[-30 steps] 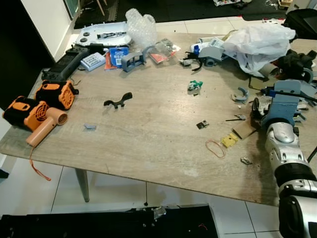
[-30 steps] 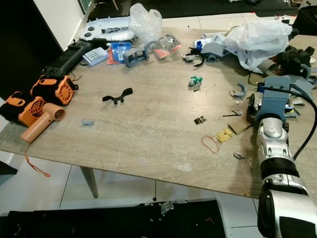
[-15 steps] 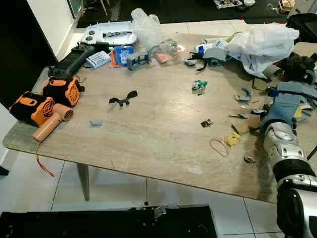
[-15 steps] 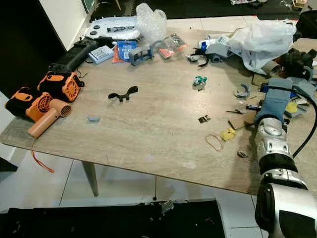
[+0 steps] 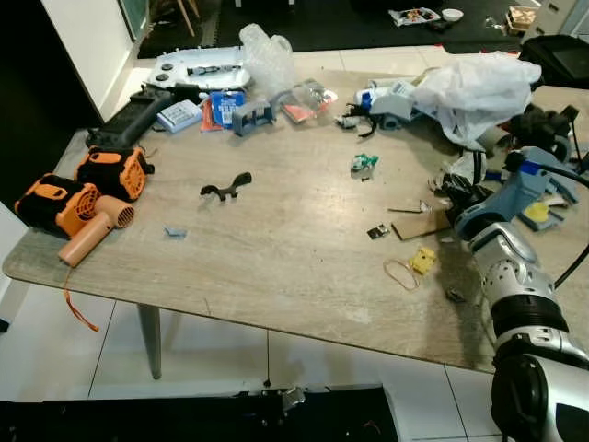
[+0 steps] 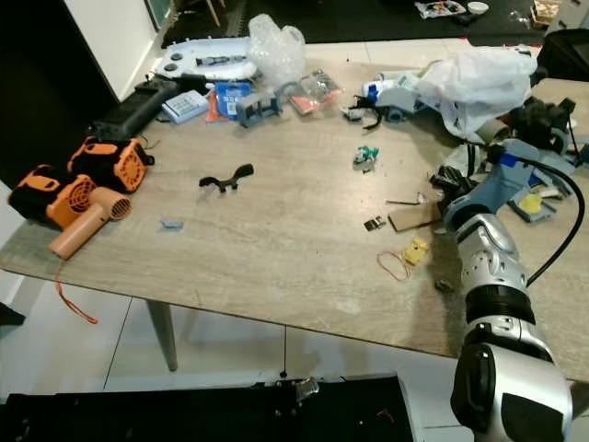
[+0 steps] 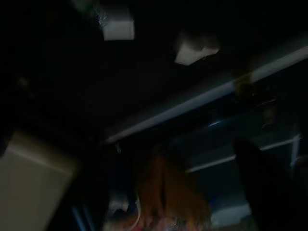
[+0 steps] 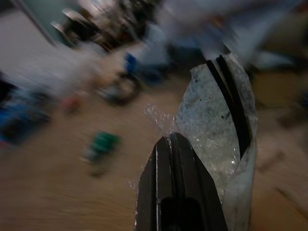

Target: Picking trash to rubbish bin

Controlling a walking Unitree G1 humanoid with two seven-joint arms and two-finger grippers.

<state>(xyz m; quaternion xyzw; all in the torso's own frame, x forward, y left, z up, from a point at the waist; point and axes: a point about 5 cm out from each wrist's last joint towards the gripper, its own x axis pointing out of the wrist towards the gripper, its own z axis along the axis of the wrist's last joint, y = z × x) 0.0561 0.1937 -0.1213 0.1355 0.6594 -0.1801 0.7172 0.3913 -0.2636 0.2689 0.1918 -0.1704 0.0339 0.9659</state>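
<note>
Your right gripper [image 8: 175, 144] is clenched on a plastic wrapper [image 5: 421, 225], which sits lifted just above the right side of the table [image 5: 276, 258]. In the wrist view the two black fingers [image 8: 163, 173] press together against the wrapper's face, with a bit of clear film caught there too. Your left arm hangs idle; I cannot tell its gripper's state. No bin can be seen from here. Keep the pinch firm, since the wrapper is thin and held near one end, so I judge it could swing or slip. Lift clear of the yellow piece [image 5: 422, 261] and rubber band [image 5: 401, 273] just beside it before turning away.
</note>
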